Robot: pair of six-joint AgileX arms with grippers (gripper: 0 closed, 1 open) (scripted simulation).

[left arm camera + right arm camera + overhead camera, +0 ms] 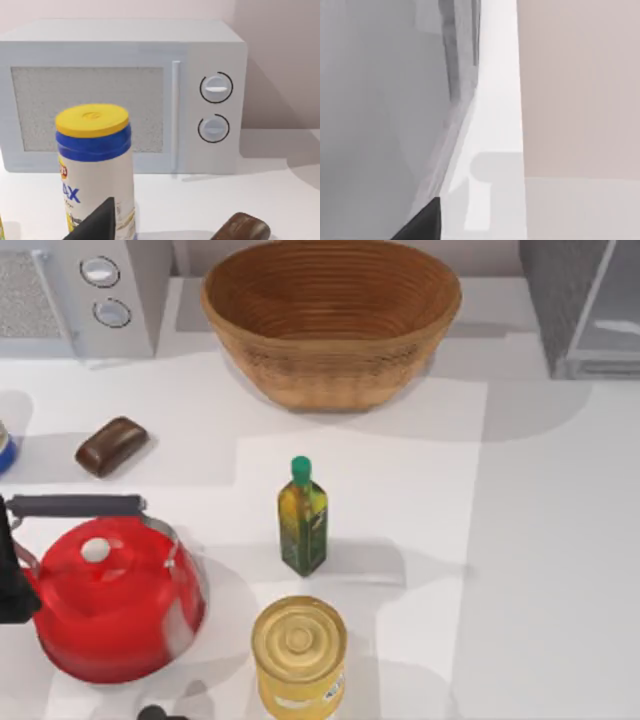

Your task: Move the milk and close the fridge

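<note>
From above, the fridge (562, 300) sits in the upper right corner of the frame, one of it. Its speckled dark top runs lengthwise up and down the frame, and its pale glassy panel lies on the side toward the right edge, slanting down and to the left. Whether the door is fully shut cannot be told. One woven basket (330, 325) stands at top centre, and one light grey appliance (85, 295) with two round dials fills the upper left corner. One olive oil bottle (302, 520) stands upright near the middle, green cap up. One yellow can (299, 650) is just below it at the bottom edge. One red kettle (110, 605) with a dark handle is at lower left, and one brown block (111, 445) lies above it on the white table (540, 570). The left arm (10, 580) shows as a dark shape at the left edge, beside the kettle. In the left wrist view, the left gripper (97, 225) appears as a dark wedge at the lower edge of the frame, and whether it is open or closed cannot be told. Right behind it stands one blue and white canister (95, 160) with a yellow lid, upright. The appliance's two dials face the camera beyond, and the brown block pokes in at the lower right. In the right wrist view, the right gripper (422, 222) is a dark wedge at the bottom edge, its state likewise impossible to tell. It sits close against the fridge's grey face on the left of the frame, with a beige wall (580, 85) on the right.
</note>
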